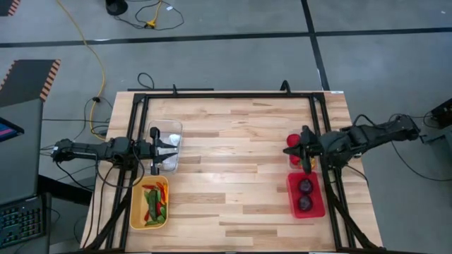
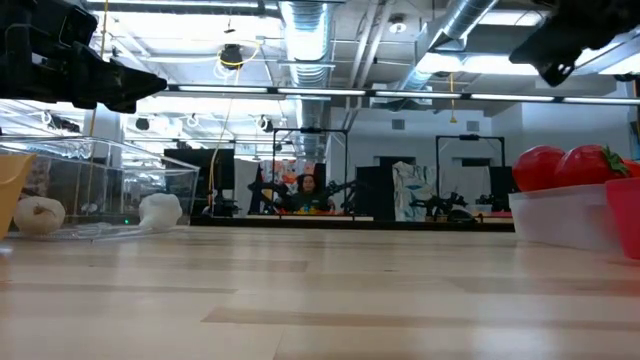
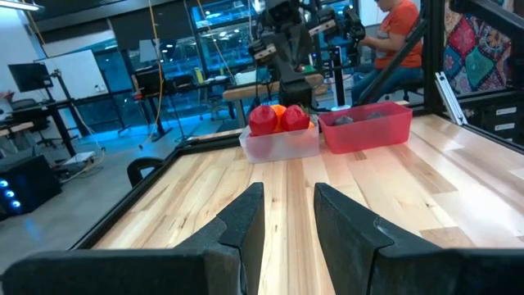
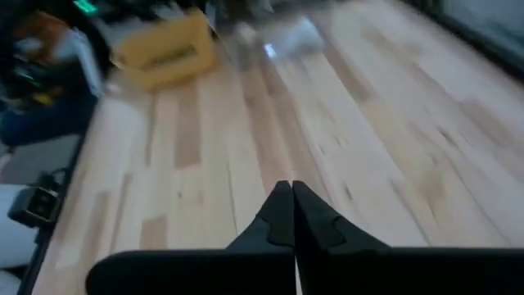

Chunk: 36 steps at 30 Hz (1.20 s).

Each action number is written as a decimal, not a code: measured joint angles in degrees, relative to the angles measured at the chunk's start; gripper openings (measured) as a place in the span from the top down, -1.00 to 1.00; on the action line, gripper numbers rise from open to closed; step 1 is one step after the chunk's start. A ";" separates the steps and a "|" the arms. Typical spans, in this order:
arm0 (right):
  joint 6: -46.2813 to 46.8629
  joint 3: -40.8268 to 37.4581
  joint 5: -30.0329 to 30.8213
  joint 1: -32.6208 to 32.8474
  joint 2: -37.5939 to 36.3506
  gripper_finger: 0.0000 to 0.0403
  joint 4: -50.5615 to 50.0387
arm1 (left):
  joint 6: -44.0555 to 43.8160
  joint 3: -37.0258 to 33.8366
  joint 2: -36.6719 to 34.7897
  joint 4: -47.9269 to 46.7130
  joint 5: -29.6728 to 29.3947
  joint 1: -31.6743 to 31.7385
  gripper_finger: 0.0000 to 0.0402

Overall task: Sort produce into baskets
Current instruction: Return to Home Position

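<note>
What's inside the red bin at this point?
In the high view, two dark purple rounds lie side by side in the red bin. No other produce shows on its floor. Only the spots directly beneath the rounds are covered.

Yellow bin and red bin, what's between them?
Only bare wooden table lies between the yellow bin and the red bin, as the high view shows.

You see the counter (image 1: 233, 162) from straight overhead and level from its edge; the wrist cameras look low across it, left toward the red bin (image 3: 366, 131), right toward the yellow bin (image 4: 164, 51).
</note>
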 joint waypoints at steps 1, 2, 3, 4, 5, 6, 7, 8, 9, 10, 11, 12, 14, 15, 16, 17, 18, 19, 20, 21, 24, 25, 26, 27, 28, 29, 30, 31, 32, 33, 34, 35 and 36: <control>-1.98 -1.64 -1.38 -0.82 -1.26 0.92 2.55 | 0.00 -0.02 0.00 0.01 0.00 0.01 0.52; -3.58 -3.10 -2.76 -1.68 -2.42 0.91 4.51 | 0.00 -0.02 0.02 0.02 0.02 0.01 0.52; -4.83 -4.45 -4.18 -2.53 -3.65 0.89 6.02 | 0.00 0.00 0.00 0.01 0.00 0.02 0.52; -5.82 -5.43 -5.67 -3.38 -4.82 0.85 6.79 | 0.00 0.00 0.01 -0.01 0.02 0.00 0.52; -6.32 -6.10 -7.16 -4.18 -6.00 0.81 6.97 | 0.00 0.00 -0.01 0.02 0.00 0.00 0.52; -6.56 -6.65 -8.58 -4.92 -7.14 0.77 7.18 | 0.00 0.00 -0.01 0.02 0.00 0.02 0.52; -6.72 -7.26 -9.70 -5.56 -8.23 0.75 7.65 | 0.00 0.00 0.01 0.02 0.02 0.00 0.52; -6.86 -8.01 -10.54 -6.07 -9.53 0.73 8.22 | 0.00 -0.01 0.01 0.00 0.01 0.00 0.52; -7.51 -8.77 -11.25 -6.54 -10.93 0.73 8.45 | 0.00 -0.02 0.01 0.02 0.01 0.02 0.52; -8.39 -9.49 -11.63 -6.82 -12.32 0.73 8.68 | 0.00 -0.02 0.00 0.01 0.00 0.02 0.52; -9.37 -10.11 -11.90 -6.93 -13.69 0.74 8.67 | 0.00 0.00 0.00 0.00 0.00 0.00 0.52; -10.04 -10.89 -11.92 -7.15 -15.24 0.75 9.30 | 0.00 0.00 -0.01 0.02 0.02 0.02 0.52; -11.23 -12.83 -12.03 -7.61 -18.37 0.79 10.85 | 0.00 -0.02 0.00 -0.01 0.00 0.02 0.52; -11.77 -13.74 -12.01 -7.77 -19.82 0.81 11.17 | 0.00 0.00 0.00 0.01 0.00 0.01 0.52; -12.11 -14.66 -12.06 -7.95 -21.29 0.83 11.32 | 0.00 -0.01 0.00 0.00 0.00 0.02 0.52; -12.21 -15.54 -12.08 -7.97 -22.71 0.85 11.31 | 0.00 -0.02 -0.01 0.01 0.00 0.00 0.52; -12.31 -16.48 -12.17 -7.97 -24.29 0.86 11.34 | 0.00 -0.02 0.00 0.00 0.00 0.00 0.52; -12.40 -17.42 -12.24 -7.97 -25.92 0.88 11.40 | 0.00 -0.02 -0.01 0.02 0.01 0.00 0.52; -12.66 -18.20 -12.25 -7.95 -27.43 0.89 11.54 | 0.00 -0.02 -0.01 0.01 0.00 0.00 0.52; -13.22 -18.96 -12.25 -7.95 -28.89 0.89 11.80 | 0.00 0.00 -0.01 -0.01 0.00 0.00 0.52; -15.31 -21.69 -12.25 -7.96 -32.70 0.86 13.54 | 0.00 -0.02 -0.01 0.02 0.01 0.02 0.52; -16.19 -22.20 -12.28 -7.95 -32.59 0.84 14.69 | 0.00 -0.02 0.00 0.02 0.01 0.01 0.52; -17.00 -22.63 -12.63 -7.95 -32.53 0.82 15.50 | 0.00 -0.01 -0.01 0.02 0.00 0.02 0.52; -17.81 -23.00 -13.41 -7.95 -32.52 0.81 15.62 | 0.00 0.00 0.02 -0.02 0.02 0.00 0.52; -18.51 -23.45 -13.86 -7.95 -32.56 0.81 16.54 | 0.00 -0.02 0.00 -0.01 0.01 0.02 0.52; -18.79 -23.83 -13.91 -8.02 -32.56 0.81 17.67 | 0.02 0.00 -0.01 0.02 0.02 0.02 0.52; -18.89 -24.31 -13.95 -8.20 -32.60 0.81 18.21 | 0.00 -0.02 -0.01 -0.01 0.01 0.01 0.52; -18.91 -24.75 -14.00 -8.28 -32.60 0.82 18.15 | 0.00 -0.01 0.02 -0.01 0.00 0.02 0.52; -18.94 -25.29 -14.14 -8.33 -32.54 0.84 18.51 | 0.00 0.00 0.01 0.02 0.00 0.00 0.52; -19.21 -25.84 -14.20 -8.30 -32.53 0.85 19.05 | 0.00 0.00 -0.01 0.02 0.02 0.00 0.52; -19.53 -26.34 -14.30 -8.30 -32.57 0.86 19.66 | 0.00 -0.02 -0.01 0.00 0.10 0.02 0.52; -19.67 -26.53 -14.34 -8.29 -32.57 0.87 19.91 | 0.00 -0.02 0.01 -0.01 0.17 0.00 0.52; -19.83 -26.74 -14.39 -8.28 -32.56 0.88 20.31 | 0.00 -0.02 0.02 -0.01 0.20 0.00 0.52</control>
